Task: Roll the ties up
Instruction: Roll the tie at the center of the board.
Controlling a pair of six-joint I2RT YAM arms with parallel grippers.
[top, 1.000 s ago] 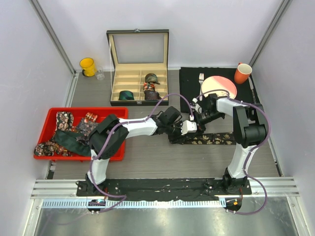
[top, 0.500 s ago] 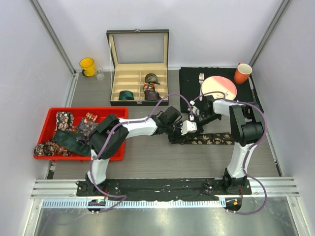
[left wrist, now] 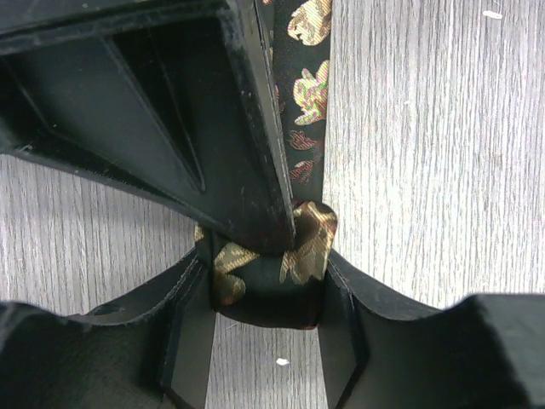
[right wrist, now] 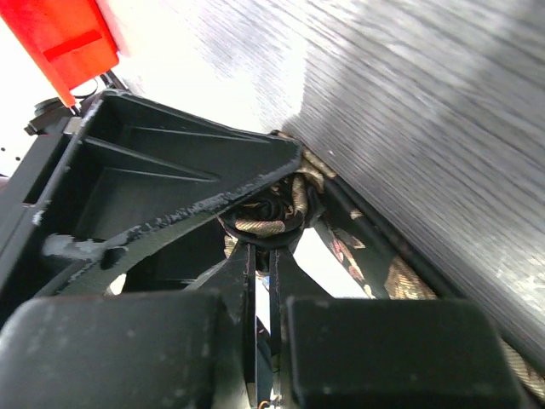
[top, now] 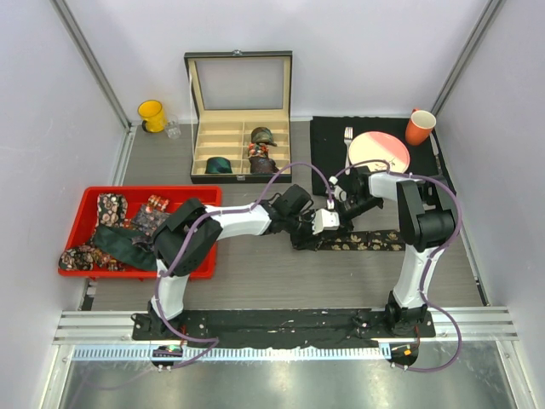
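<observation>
A dark floral tie (top: 366, 241) lies flat on the table, running right from a small coil at its left end. My left gripper (top: 322, 223) is partly open around that coil (left wrist: 264, 285), one finger on each side of it. My right gripper (top: 335, 207) comes in from the right. Its fingers are nearly together and pinch the coil's end (right wrist: 268, 223). The rest of the tie (right wrist: 400, 277) trails away flat. In the left wrist view the right gripper's black finger (left wrist: 170, 111) covers the coil's upper part.
A red tray (top: 145, 192) at the left holds several loose ties (top: 119, 243). An open box (top: 241, 128) at the back holds a green coil (top: 219, 164) and floral coils (top: 260, 158). A black mat (top: 328, 141) bears a pink plate (top: 379, 152) and fork. An orange cup (top: 420, 128) and yellow mug (top: 152, 115) stand at the back.
My right gripper has come down a little. The tie's flat stretch looks slightly shorter. The left arm has hardly moved.
</observation>
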